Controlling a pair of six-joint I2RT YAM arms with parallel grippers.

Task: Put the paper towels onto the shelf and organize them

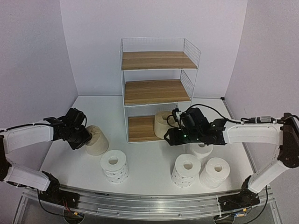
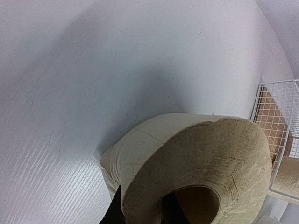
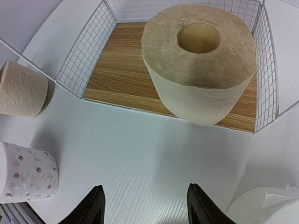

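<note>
White tabletop [image 1: 149, 156] and pale walls are enclosing the work area in the top external view. The shelf [image 1: 156, 92] is standing at the far middle of it. The shelved beige roll [image 1: 163, 124] is sitting on the shelf's bottom board, towards the right end. The loose beige roll [image 1: 97, 140] is lying tilted to the left of the shelf, with the left gripper [image 1: 83, 140] touching it. In front of the shelf, the left dotted roll [image 1: 114, 166], right dotted roll [image 1: 186, 171], near plain roll [image 1: 215, 172] and far plain roll [image 1: 202, 150] are standing upright. The right gripper [image 1: 170, 139] is hovering just in front of the shelf's bottom tier.

In the left wrist view, the left gripper [image 2: 142, 211] is clamping the wall of the loose beige roll [image 2: 205, 158], one finger outside and one in the core.

In the right wrist view, the right gripper [image 3: 147, 207] is holding its fingers wide apart and is gripping nothing. The shelved beige roll [image 3: 201, 60] is standing upright inside the shelf [image 3: 117, 70].
</note>
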